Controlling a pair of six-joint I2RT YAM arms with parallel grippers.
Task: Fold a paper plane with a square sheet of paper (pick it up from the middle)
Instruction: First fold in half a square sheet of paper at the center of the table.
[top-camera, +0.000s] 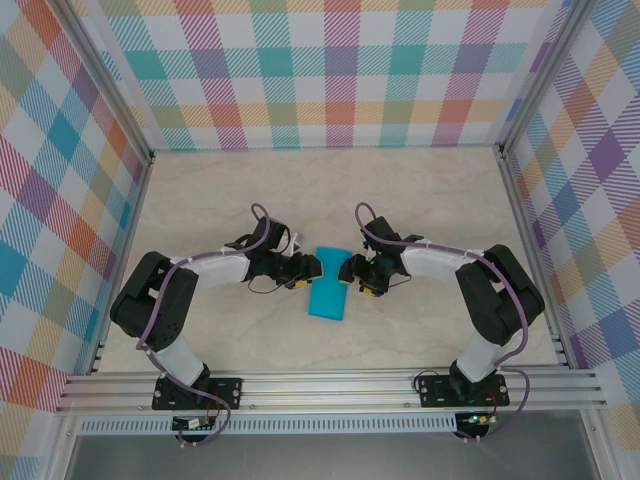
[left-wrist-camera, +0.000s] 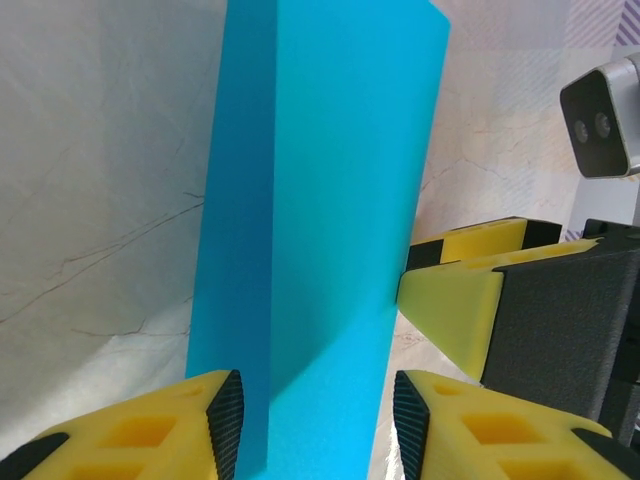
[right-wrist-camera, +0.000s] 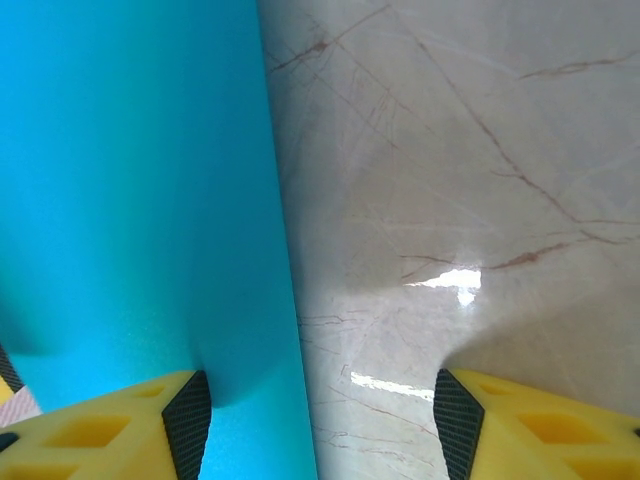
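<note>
Folded sheet of paper (top-camera: 328, 288) lying on the table (top-camera: 200, 200) midway between the two arms. The left gripper (left-wrist-camera: 318, 420) is at the strip's left edge; whether the pads press it cannot be told. The right gripper (right-wrist-camera: 320, 420) has its jaws spread wide, one finger over the paper's edge, the other over bare table.

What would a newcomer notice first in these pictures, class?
The bright teal paper lies at the middle of the pale marbled table. The left hand and the right hand flank it, both open. Pastel plaid walls ring the scene.
</note>
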